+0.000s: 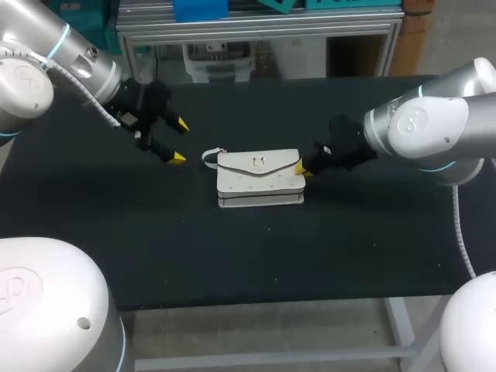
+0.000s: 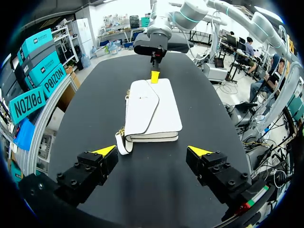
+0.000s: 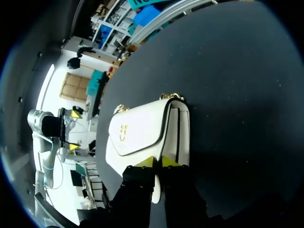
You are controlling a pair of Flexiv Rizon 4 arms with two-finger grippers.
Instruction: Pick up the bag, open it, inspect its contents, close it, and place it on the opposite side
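Black worktop (image 1: 116, 232); white bag (image 1: 258, 180) at frame centre, flat, flap closed, not lifted. Pinching its right end: right gripper (image 1: 302, 169) fingers. Upper left, left gripper (image 1: 179, 142) fingers spread, clear of bag. Judged barely begun: opening, inspection, closing, transfer remain.

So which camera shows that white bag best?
The left wrist view: the whole white bag lies uncovered ahead of the open jaws, strap loop included. The head view shows it whole, from high above. The right wrist view shows its clasp, but that arm's jaws cover its near end.
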